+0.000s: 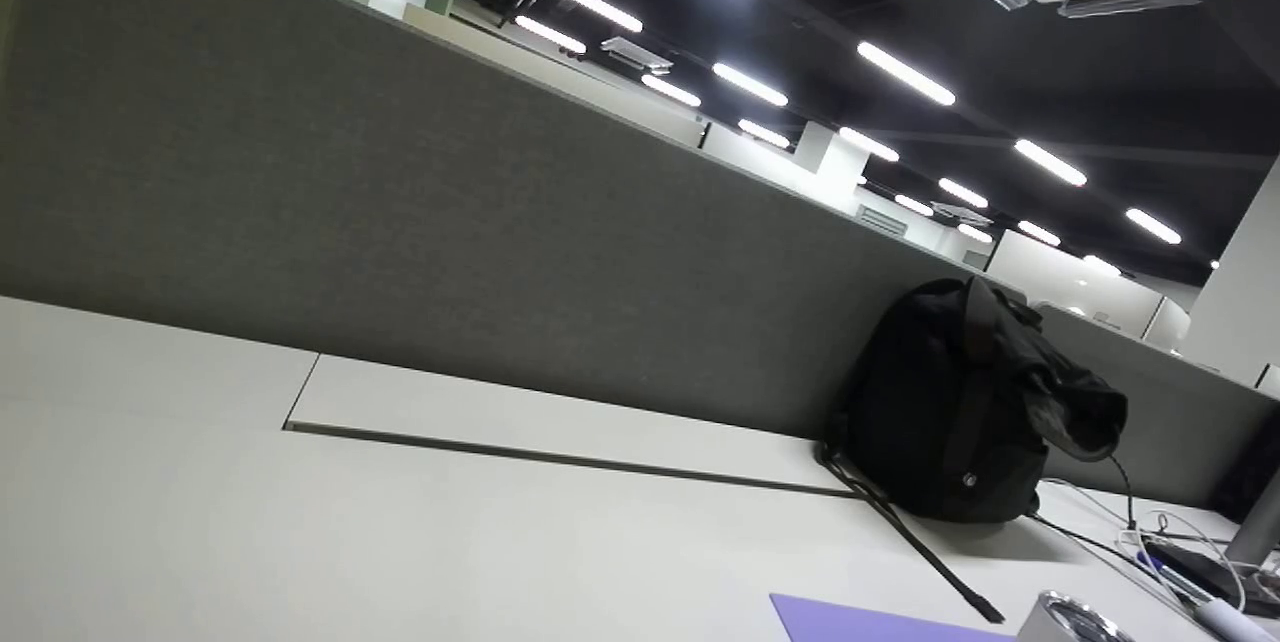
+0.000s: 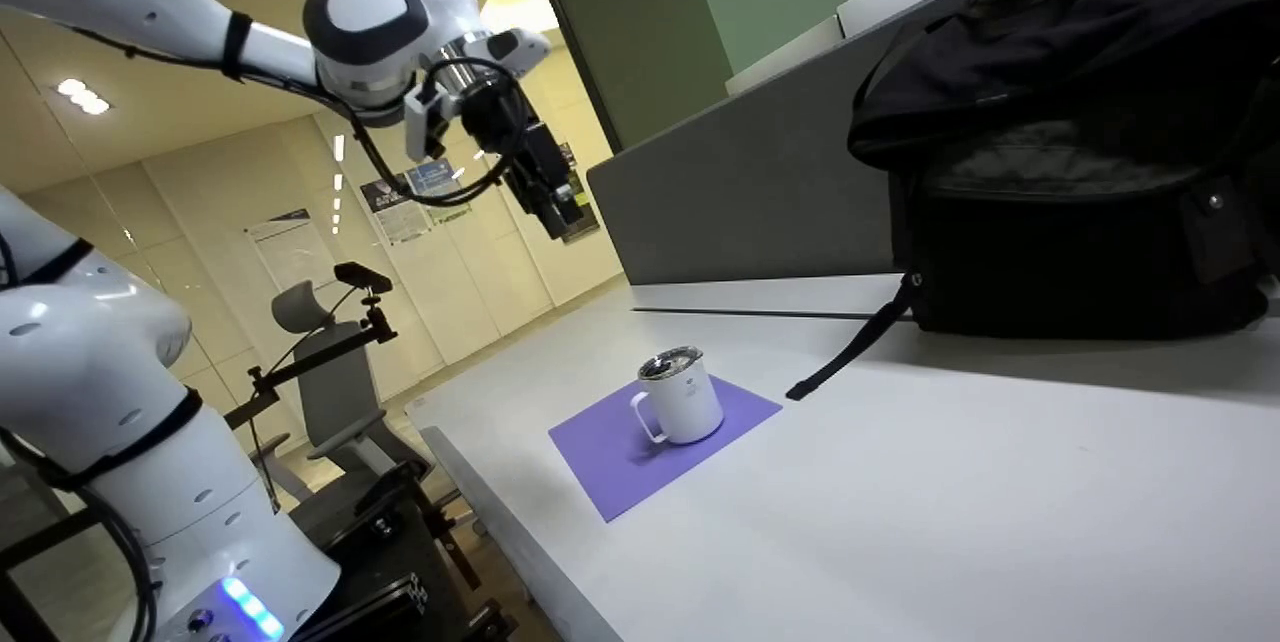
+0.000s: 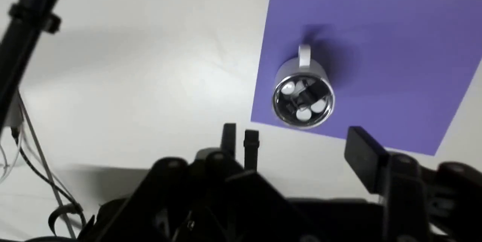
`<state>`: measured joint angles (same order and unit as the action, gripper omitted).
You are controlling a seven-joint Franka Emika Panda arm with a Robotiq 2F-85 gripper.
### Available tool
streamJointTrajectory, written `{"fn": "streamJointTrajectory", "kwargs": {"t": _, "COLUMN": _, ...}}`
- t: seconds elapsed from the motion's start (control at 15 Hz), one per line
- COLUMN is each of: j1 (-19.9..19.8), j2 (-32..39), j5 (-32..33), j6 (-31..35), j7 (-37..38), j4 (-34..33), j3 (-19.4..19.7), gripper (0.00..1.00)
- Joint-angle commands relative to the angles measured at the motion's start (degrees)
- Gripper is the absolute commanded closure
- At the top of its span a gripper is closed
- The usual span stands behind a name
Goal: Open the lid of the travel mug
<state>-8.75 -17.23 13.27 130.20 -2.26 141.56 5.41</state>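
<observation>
The white travel mug (image 2: 690, 407) stands upright on a purple mat (image 2: 605, 467). Its lid (image 2: 670, 363) sits in the silver rim. In the wrist view the mug (image 3: 283, 72) is seen from above, with its handle toward the top. The lid (image 3: 303, 102) looks glossy and dark with white round spots; I cannot tell whether its opening is open or closed. Only the mug's top (image 1: 1072, 619) shows at the lower edge of an exterior view. My gripper (image 3: 295, 146) is open and empty. In an exterior view the gripper (image 2: 560, 214) hangs high above the table, apart from the mug.
A black backpack (image 2: 1080, 242) stands on the white table against the grey partition (image 2: 760, 192). Its strap (image 2: 850, 347) reaches toward the mat; the strap end (image 3: 251, 151) shows between the fingers. Cables (image 3: 37, 151) lie on the table near the backpack.
</observation>
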Motion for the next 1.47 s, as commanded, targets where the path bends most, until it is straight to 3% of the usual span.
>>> {"fn": "streamJointTrajectory", "kwargs": {"t": 0.0, "j1": -0.2, "j2": 10.8, "j5": 4.9, "j6": 7.2, "j7": 3.5, "j4": -5.3, "j3": -1.3, "gripper": 0.55}}
{"fn": "streamJointTrajectory", "kwargs": {"t": 0.27, "j1": 1.1, "j2": 18.4, "j5": 9.3, "j6": 11.1, "j7": 6.0, "j4": -7.2, "j3": -1.7, "gripper": 0.82}}
{"fn": "streamJointTrajectory", "kwargs": {"t": 0.4, "j1": 2.2, "j2": 20.8, "j5": 9.8, "j6": 10.5, "j7": 7.1, "j4": -7.6, "j3": -1.5, "gripper": 0.95}}
{"fn": "streamJointTrajectory", "kwargs": {"t": 0.47, "j1": 2.9, "j2": 21.8, "j5": 11.5, "j6": 6.4, "j7": 9.2, "j4": -8.6, "j3": -1.5, "gripper": 0.99}}
{"fn": "streamJointTrajectory", "kwargs": {"t": 0.6, "j1": 4.4, "j2": 23.2, "j5": 12.8, "j6": -1.4, "j7": 13.0, "j4": -10.4, "j3": -1.3, "gripper": 1.0}}
{"fn": "streamJointTrajectory", "kwargs": {"t": 0.67, "j1": 3.7, "j2": 21.8, "j5": 10.9, "j6": 4.4, "j7": 8.6, "j4": -7.5, "j3": -1.0, "gripper": 0.99}}
{"fn": "streamJointTrajectory", "kwargs": {"t": 0.87, "j1": 4.6, "j2": 22.9, "j5": 11.4, "j6": 0.3, "j7": 10.5, "j4": -9.0, "j3": -1.1, "gripper": 0.99}}
{"fn": "streamJointTrajectory", "kwargs": {"t": 1.4, "j1": 4.5, "j2": 22.9, "j5": 11.4, "j6": 0.1, "j7": 10.6, "j4": -9.2, "j3": -0.9, "gripper": 0.99}}
